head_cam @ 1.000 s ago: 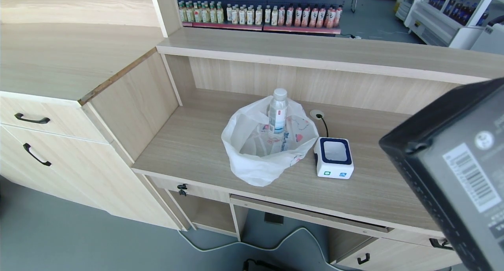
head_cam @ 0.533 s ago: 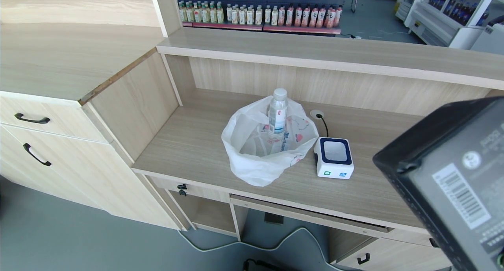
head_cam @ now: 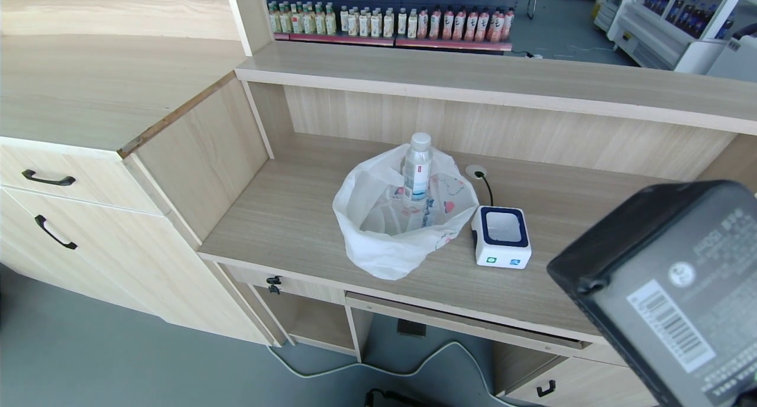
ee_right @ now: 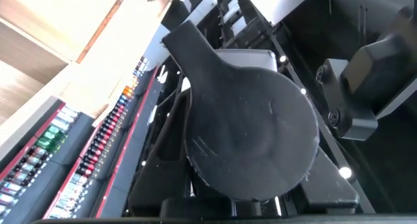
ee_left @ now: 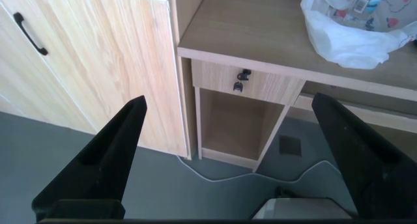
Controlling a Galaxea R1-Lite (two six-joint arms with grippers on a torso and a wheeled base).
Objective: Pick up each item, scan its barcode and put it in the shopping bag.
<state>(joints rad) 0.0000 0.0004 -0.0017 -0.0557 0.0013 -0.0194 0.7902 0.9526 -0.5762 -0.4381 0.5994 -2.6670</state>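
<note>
Count: two claws, one box, one bag, one bottle, one scanner.

Left claw (ee_left: pixel 228 99) – two black fingers (ee_left: pixel 98 165) spread wide, nothing between them. It hangs low in front of the pale wooden counter (ee_left: pixel 260 35), facing a small drawer (ee_left: pixel 244 84) with a lock set under the counter edge. One white plastic shopping bag (ee_left: pixel 352 35) sits on the counter top, beyond the left claw and well apart from it.

Right claw (ee_right: pixel 247 142) – cannot tell how it grips. A dark rounded body (ee_right: pixel 260 100) sits hard up against it; cannot tell from there what it is.

In the head view, one black rounded-corner box (head_cam: pixel 680 265) hangs in the air on the robot's right, close to the camera, tilted. It carries one white barcode label (head_cam: pixel 671 324) on the face turned toward the camera. It is near the counter's front edge and well apart from the left claw.

On the counter (head_cam: pixel 284 217):
- shopping bag (head_cam: pixel 378 247), mouth open, crumpled.
- one clear water bottle (head_cam: pixel 417 167) with a white cap, upright inside the bag, its neck above the rim.
- one white scanner block (head_cam: pixel 501 236) with a dark-framed window on top, just beside the bag, between the bag and the box.
- one black cable (head_cam: pixel 486 188) running from the scanner back to a round port in the counter.
</note>
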